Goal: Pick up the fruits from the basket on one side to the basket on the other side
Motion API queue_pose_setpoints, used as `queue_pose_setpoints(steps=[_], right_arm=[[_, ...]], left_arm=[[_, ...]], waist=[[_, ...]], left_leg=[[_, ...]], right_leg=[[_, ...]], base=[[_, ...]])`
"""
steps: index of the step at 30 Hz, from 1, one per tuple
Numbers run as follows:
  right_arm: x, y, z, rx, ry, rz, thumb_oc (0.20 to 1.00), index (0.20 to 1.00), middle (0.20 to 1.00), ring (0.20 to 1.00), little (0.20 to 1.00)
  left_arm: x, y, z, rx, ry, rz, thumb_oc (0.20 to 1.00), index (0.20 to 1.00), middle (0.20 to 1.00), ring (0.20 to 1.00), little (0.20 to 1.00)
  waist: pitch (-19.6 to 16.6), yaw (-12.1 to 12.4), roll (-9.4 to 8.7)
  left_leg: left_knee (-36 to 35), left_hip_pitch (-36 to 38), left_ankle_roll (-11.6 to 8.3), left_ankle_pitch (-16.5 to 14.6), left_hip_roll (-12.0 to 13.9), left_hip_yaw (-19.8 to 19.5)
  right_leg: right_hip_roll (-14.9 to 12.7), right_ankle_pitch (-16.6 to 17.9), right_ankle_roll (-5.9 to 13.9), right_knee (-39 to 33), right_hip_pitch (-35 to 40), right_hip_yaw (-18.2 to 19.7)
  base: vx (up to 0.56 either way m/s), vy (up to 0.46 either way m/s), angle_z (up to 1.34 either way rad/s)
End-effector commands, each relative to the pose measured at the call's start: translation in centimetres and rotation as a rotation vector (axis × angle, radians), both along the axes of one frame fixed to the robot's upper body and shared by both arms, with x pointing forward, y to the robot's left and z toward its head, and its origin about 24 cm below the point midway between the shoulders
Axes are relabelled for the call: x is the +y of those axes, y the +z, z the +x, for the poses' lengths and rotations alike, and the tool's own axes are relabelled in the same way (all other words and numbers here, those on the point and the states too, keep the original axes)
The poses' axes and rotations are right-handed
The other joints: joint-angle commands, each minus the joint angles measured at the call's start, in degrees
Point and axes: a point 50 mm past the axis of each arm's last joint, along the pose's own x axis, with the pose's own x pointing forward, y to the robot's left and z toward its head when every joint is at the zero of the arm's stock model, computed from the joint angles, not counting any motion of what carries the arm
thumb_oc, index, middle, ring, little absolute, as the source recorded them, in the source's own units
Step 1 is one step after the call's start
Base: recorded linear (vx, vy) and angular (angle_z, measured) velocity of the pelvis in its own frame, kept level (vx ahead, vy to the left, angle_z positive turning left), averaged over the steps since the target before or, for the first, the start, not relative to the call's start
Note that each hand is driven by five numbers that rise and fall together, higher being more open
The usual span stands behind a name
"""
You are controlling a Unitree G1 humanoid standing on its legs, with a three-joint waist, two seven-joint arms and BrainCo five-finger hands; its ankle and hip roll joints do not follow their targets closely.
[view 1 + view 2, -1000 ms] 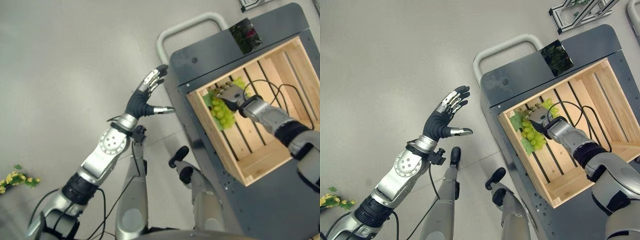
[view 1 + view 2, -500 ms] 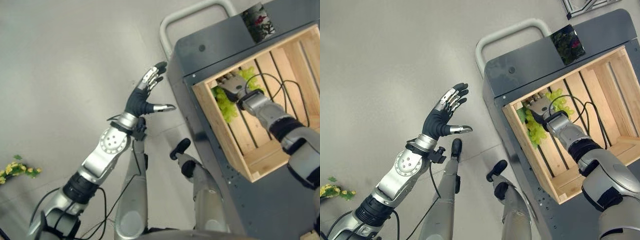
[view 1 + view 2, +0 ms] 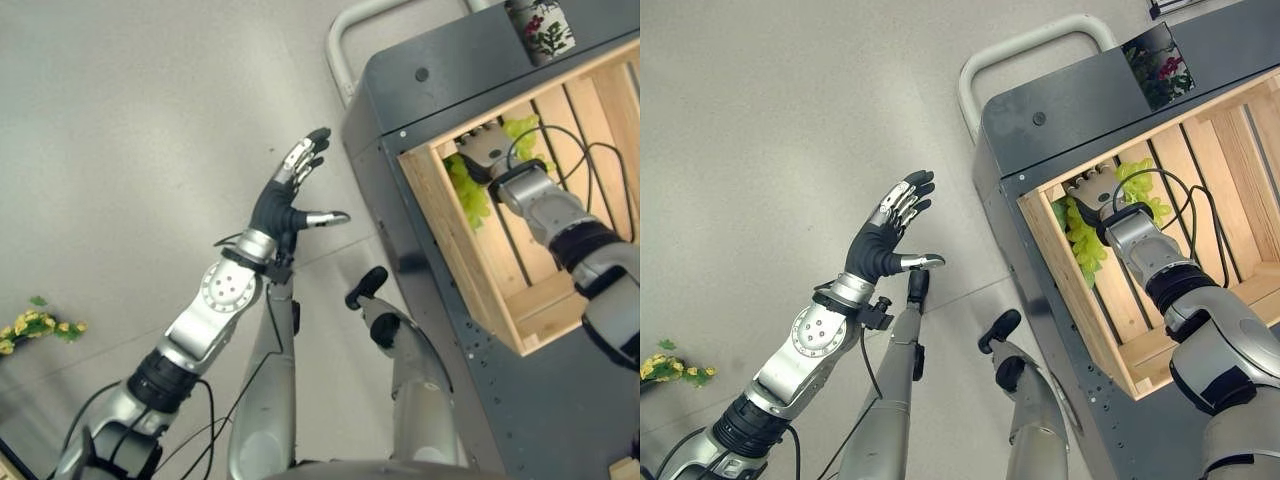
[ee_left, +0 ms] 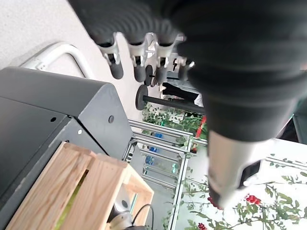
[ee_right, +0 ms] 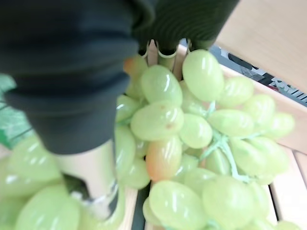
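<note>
A bunch of green grapes (image 3: 1085,250) lies in the far left corner of a wooden crate (image 3: 1070,300) that sits on a dark grey cart (image 3: 1060,100). My right hand (image 3: 1095,190) reaches down into that corner from above. Its fingers are still spread wide at the bunch, just starting to close, and the thumb (image 5: 91,177) is on the other side. My left hand (image 3: 285,200) is raised over the bare floor left of the cart, apart from it. It is open, fingers (image 4: 139,52) straight, holding nothing.
The cart's white handle (image 3: 1030,45) arches past its far left end. A dark box with a flower pattern (image 3: 1155,75) stands on the cart behind the crate. A sprig of yellow flowers (image 3: 35,328) lies on the floor at far left.
The whole picture has shifted, so the camera moved. My right hand stays on the grapes in the crate's corner. My left hand holds the same raised pose.
</note>
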Motion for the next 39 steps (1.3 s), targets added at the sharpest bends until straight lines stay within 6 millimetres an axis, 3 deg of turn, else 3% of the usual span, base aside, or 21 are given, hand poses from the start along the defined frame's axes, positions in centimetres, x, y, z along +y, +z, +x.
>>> queue_pose_setpoints(steps=[1, 15, 25, 32, 35, 39], right_arm=[[-1.8, -1.2, 0.4, 0.063, -0.159, -0.061, 0.200, 0.200, 0.200, 0.200, 0.200], [-0.8, -1.4, 0.6, 0.054, -0.129, -0.008, 0.200, 0.200, 0.200, 0.200, 0.200], [-0.5, -0.9, 0.4, -0.018, -0.080, 0.173, 0.200, 0.200, 0.200, 0.200, 0.200], [-2.4, -2.0, -1.6, -0.059, -0.041, 0.278, 0.200, 0.200, 0.200, 0.200, 0.200], [-4.5, -3.2, -3.8, -0.061, -0.042, 0.325, 0.200, 0.200, 0.200, 0.200, 0.200], [-5.5, -3.1, -5.8, -0.102, -0.007, 0.383, 0.200, 0.200, 0.200, 0.200, 0.200]], left_arm=[[-1.3, 3.3, -2.3, -0.187, -0.088, -0.082, 1.000, 1.000, 1.000, 1.000, 1.000], [-1.6, 3.5, -2.4, -0.194, -0.096, -0.086, 1.000, 1.000, 1.000, 1.000, 1.000], [-1.3, 3.5, -2.0, -0.189, -0.078, -0.083, 1.000, 1.000, 1.000, 1.000, 1.000], [-0.2, 3.1, -1.6, -0.160, -0.050, -0.084, 1.000, 1.000, 1.000, 1.000, 1.000], [0.8, 2.5, -1.3, -0.122, -0.026, -0.090, 1.000, 1.000, 1.000, 1.000, 1.000], [1.9, 2.2, -1.0, -0.092, -0.005, -0.087, 1.000, 1.000, 1.000, 1.000, 1.000]], waist=[[2.8, 1.3, 3.51], [2.8, 0.6, 3.24], [2.8, 0.2, 2.51], [2.8, -0.5, 0.02], [2.8, -1.0, -1.31], [2.8, -1.5, -2.42]], left_leg=[[3.7, 1.4, 1.31, -8.5, -1.9, 0.9], [3.0, 3.7, 1.66, -8.7, -1.9, 1.6], [2.1, 7.7, 1.67, -8.6, -1.6, 2.2], [0.0, 17.0, 1.71, -8.9, -1.2, 3.0], [-1.8, 23.5, 1.71, -8.9, -1.0, 3.5], [-3.5, 29.4, 2.16, -7.7, -1.1, 4.9]], right_leg=[[0.5, 4.6, 8.49, -9.9, 6.0, 1.2], [0.1, 5.0, 8.72, -9.8, 7.0, 1.8], [0.2, 5.3, 8.83, -10.1, 10.2, 1.9], [0.3, 5.5, 9.02, -11.4, 18.6, 2.0], [0.7, 5.7, 9.18, -13.3, 25.1, 1.9], [1.1, 7.1, 8.71, -15.6, 30.7, 1.2]], base=[[0.00, 0.000, 0.00], [0.00, 0.000, 0.00], [0.00, -0.001, -0.01], [0.02, -0.043, 0.01], [0.07, -0.045, 0.00], [0.01, -0.004, -0.05]])
